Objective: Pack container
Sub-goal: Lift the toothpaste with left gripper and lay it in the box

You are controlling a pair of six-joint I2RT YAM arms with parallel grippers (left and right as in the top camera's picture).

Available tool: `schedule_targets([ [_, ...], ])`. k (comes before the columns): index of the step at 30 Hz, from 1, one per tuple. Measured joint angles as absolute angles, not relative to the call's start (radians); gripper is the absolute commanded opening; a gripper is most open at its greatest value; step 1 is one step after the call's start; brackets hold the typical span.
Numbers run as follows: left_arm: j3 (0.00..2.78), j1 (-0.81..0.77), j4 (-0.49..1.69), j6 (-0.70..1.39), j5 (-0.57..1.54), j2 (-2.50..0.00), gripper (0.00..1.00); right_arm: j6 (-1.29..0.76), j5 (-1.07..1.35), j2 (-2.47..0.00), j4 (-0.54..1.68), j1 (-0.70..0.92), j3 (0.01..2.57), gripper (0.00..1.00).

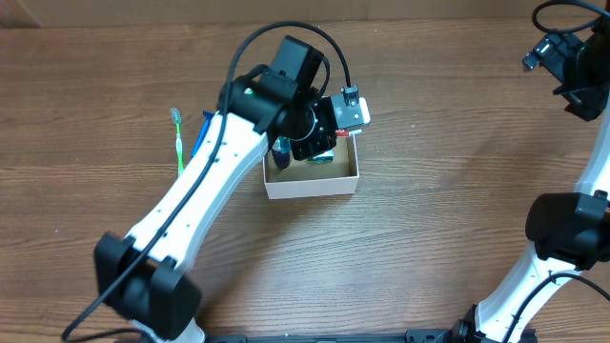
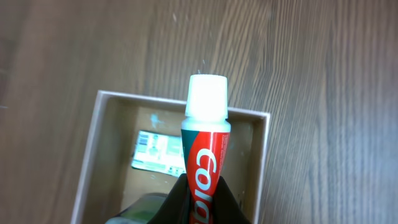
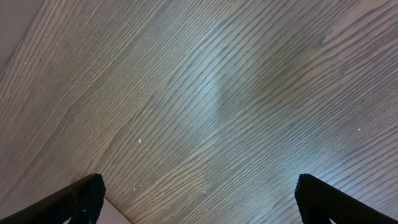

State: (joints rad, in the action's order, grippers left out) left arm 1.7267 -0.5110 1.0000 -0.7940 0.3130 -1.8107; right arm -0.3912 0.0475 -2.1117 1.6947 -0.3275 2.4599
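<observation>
Left end effector [image 2: 200, 198] is closed on a red and white toothpaste tube [image 2: 205, 146]. Its dark fingers [image 2: 174, 205] press the lower part of the tube, and the white cap points away from the wrist. In the overhead view this end effector hangs above the far part of the container [image 1: 311, 185], which stands near the middle of the bench [image 1: 448, 200]. The cap of the tube reaches past the right wall of the box. Seen from the left wrist camera, the tube is over the tan inside of the container, where a flat packet with a pale label [image 2: 158, 151] lies on the bottom. A small dark bottle [image 1: 280, 152] is at the left wall inside. Left of the container a green toothbrush [image 1: 177, 133] lies on the bench, and a blue item [image 1: 202, 133] beside it is mostly hidden under the arm. The right end effector [image 3: 199, 202] is open, its two fingers well apart, above the wood of the bench at the far right.
</observation>
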Motion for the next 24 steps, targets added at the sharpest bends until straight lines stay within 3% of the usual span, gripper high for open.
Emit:
schedule_targets([
  [24,1.727,-0.510,1.044,-0.928,0.233,-2.136,0.04,-0.391,0.047,-2.112,1.695,-0.327,2.460,1.00],
])
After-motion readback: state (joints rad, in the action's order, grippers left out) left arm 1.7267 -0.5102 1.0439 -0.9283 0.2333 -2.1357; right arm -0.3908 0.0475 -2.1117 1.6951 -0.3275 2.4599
